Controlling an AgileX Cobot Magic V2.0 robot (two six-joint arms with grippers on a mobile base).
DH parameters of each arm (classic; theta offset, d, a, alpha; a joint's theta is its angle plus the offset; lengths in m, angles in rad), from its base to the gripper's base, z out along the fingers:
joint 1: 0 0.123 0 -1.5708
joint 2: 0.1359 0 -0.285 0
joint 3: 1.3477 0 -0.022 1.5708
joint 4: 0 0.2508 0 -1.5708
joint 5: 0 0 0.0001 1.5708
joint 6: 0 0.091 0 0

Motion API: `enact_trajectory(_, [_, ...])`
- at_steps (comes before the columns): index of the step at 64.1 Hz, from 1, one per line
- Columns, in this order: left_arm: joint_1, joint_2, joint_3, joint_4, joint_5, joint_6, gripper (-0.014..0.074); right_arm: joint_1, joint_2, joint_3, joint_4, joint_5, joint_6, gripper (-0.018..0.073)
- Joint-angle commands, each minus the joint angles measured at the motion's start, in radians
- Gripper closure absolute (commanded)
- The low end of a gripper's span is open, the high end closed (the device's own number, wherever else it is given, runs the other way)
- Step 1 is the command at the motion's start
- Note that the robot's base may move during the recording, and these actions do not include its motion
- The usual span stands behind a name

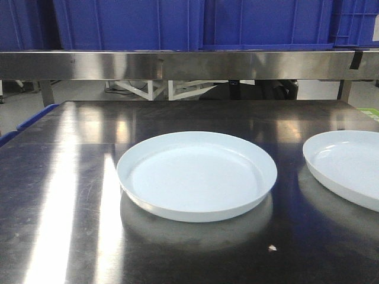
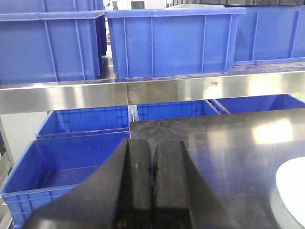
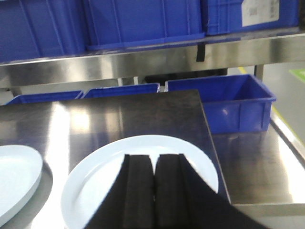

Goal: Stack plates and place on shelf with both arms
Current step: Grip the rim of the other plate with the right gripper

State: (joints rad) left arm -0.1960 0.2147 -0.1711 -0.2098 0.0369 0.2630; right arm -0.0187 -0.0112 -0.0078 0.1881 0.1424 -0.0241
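The left gripper (image 2: pixel 151 191), seen at the bottom centre of its wrist view, has its two black jaws pressed flat together with no gap and nothing between them; it sits over the near left corner of the dark steel table (image 2: pixel 228 143), touching no plate. The right gripper (image 3: pixel 153 191) is likewise closed tight and holds nothing, its jaws filling the lower centre of the right wrist view in front of the near part of the second plate (image 3: pixel 190 160); whether they touch it cannot be told. In the front view the first plate (image 1: pixel 197 176) lies flat at the centre of the frame on the table (image 1: pixel 59 177), rim up and open face to the ceiling, and the second plate (image 1: pixel 349 165) lies the same way at the right edge, cut off by the frame, the two near each other but apart. Both are round, so neither has a long axis. A sliver of the first plate (image 2: pixel 293 191) shows at the lower right of the left wrist view. The shelf (image 1: pixel 177 65) runs as a steel rail across the top of the frame behind the table, with blue crates (image 1: pixel 130 23) on it.
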Motion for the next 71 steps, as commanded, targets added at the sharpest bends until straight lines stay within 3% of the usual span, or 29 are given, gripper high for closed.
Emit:
enact_trajectory(1, [0.004,0.011,-0.031,0.000,-0.082,-0.002,0.0516,-0.004,0.011,-0.083,0.011,0.002,-0.008,0.0517])
enact_trajectory(20, [0.004,0.011,-0.031,0.000,-0.082,-0.002,0.0516,-0.004,0.273,-0.300,0.014,0.210,-0.008,0.0517])
enact_trajectory(33, [0.004,0.011,-0.031,0.000,-0.082,-0.002,0.0516,-0.004,0.492,-0.422,0.102,0.350,-0.008,0.0517])
enact_trajectory(50, [0.004,0.011,-0.031,0.000,-0.082,-0.002,0.0516,-0.005,0.792,-0.550,0.100,0.591,-0.008,0.0517])
enact_trajectory(71, [0.004,0.011,-0.031,0.000,-0.082,-0.002,0.0516,-0.014,1.080,-0.766,-0.062,0.684,-0.009,0.0517])
